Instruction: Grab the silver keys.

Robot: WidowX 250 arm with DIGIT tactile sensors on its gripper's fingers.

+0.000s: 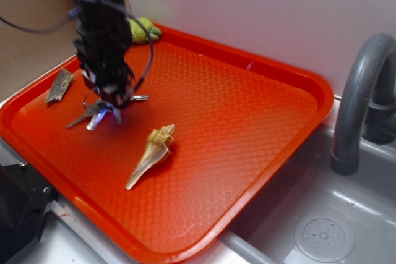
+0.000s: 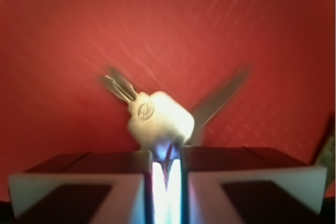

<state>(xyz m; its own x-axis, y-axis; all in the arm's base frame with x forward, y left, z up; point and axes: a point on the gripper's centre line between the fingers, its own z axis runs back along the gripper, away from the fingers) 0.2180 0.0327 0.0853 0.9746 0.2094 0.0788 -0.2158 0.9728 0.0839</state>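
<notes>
The black arm reaches straight down, its end effector [image 1: 110, 104] pointing downward. Its two jaws are drawn almost together, pinching the silver keys [image 2: 160, 119] between their tips.

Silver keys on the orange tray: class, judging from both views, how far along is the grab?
Done: the gripper has reached the silver keys on the orange tray. In hand: in the wrist view its fingers are nearly closed around part of the bunch, so a grip looks made. Left: any lift; the exterior view cannot show whether the keys are clear of the tray.
</notes>
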